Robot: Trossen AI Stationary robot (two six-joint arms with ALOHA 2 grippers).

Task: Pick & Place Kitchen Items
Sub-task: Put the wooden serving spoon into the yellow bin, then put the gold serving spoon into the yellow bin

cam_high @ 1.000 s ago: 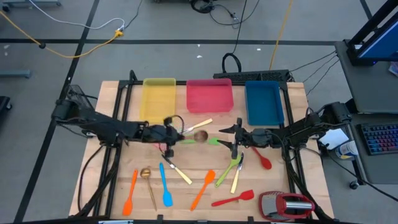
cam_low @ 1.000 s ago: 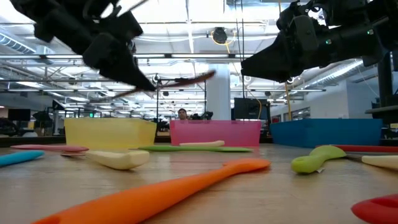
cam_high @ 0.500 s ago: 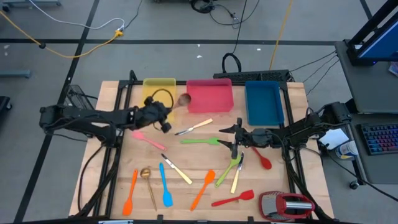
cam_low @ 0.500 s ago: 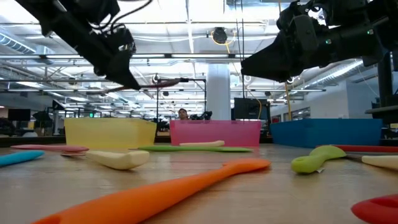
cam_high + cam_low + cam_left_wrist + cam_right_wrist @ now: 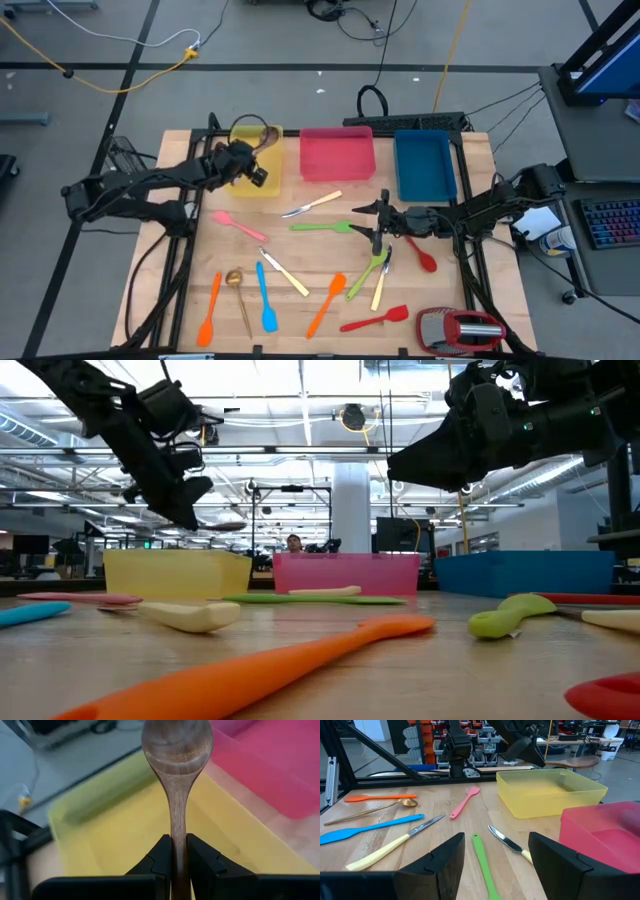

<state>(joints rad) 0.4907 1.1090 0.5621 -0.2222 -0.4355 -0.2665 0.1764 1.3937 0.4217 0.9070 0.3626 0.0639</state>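
A brown wooden spoon hangs in the air over the yellow tray at the table's far left, and my left gripper is shut on it. In the low view that gripper stands above the tray's rim. At the table's middle right my right gripper stays open above the wood, its fingers wide in its own wrist view. Before them lie a green spatula and a cream-handled knife. My left gripper pinches the spoon's handle between its two fingers, which lie along the handle. The bowl sticks out ahead of the fingertips, its hollow side up. The spoon is lifted clear above the yellow tray and points about level toward the far edge.
A pink tray and a blue tray stand beside the yellow one along the far edge. Several spatulas, spoons and knives lie across the middle and the near half, such as an orange spatula. A red-and-silver gadget sits at the near right corner.
My left gripper has swung from the table's middle toward the far left, carrying the wooden spoon over the yellow tray, and has rolled on the way. The spoon has stayed lifted and now points toward the far edge.
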